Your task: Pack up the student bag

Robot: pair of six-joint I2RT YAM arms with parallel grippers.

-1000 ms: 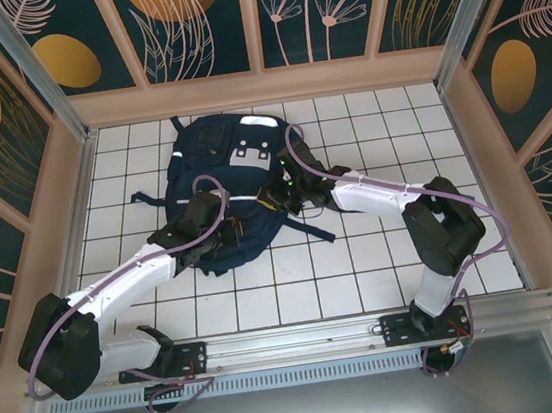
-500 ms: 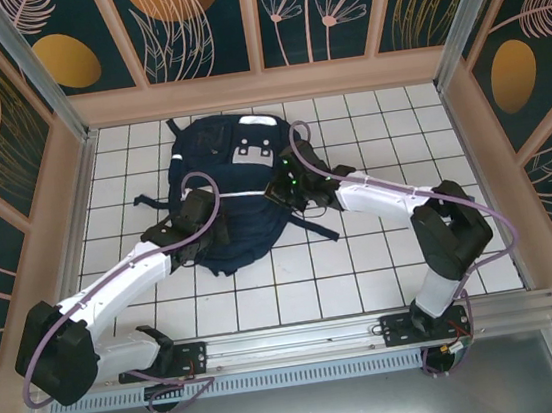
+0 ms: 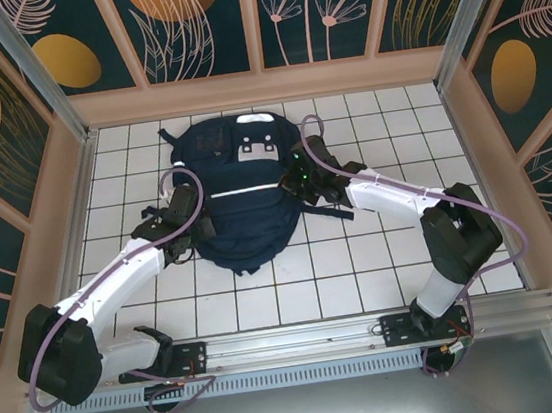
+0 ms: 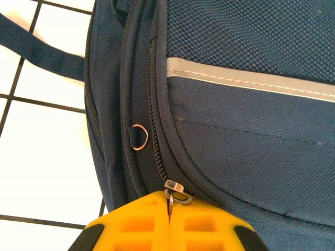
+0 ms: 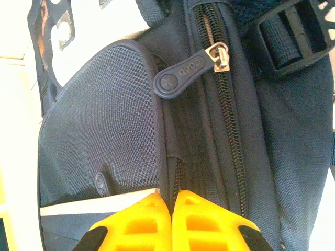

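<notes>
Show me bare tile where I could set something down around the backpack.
Widest: white tiled floor from the large navy-blue fabric student bag back to the metal rail. Also the far-right corner tiles. Crowded: the bag's flanks, where the left gripper and right gripper sit.

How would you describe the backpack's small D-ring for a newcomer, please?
Find the navy backpack on the white tiled table. Along its zipped edge by the left gripper, a copper-coloured D-ring hangs from a short fabric loop. Unlike the silvery zipper pull pinched nearby, it sits off the teeth.
</notes>
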